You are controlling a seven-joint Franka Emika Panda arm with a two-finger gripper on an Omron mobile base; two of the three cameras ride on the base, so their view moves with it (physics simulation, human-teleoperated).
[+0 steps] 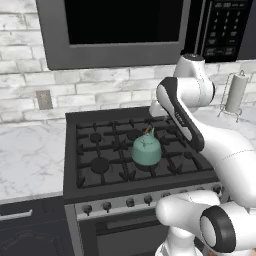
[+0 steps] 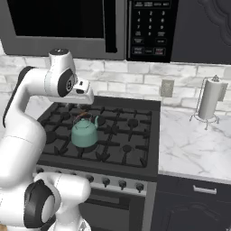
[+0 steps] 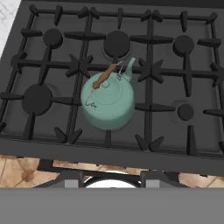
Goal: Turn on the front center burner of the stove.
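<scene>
Left base view: the stove (image 1: 100, 145) sits between marble worktops (image 1: 25, 160), a green kettle (image 1: 146, 149) standing on its front center burner, hiding the cap; small dark knobs (image 1: 130, 202) line the steel front strip; the white arm arches over the stove's right side, its hand hidden behind the arm; a microwave (image 1: 115, 30) hangs above, a paper towel roll (image 1: 235, 93) stands at the right; right base view: the kettle (image 2: 84, 131) rests mid front row, the wrist high up near the stove's front edge, the fingers unclear, so I cannot tell their spread; hand view: looking down on the grates, kettle (image 3: 108, 103) over the middle front burner, finger tips (image 3: 72, 177) barely showing, gap not judgeable
</scene>
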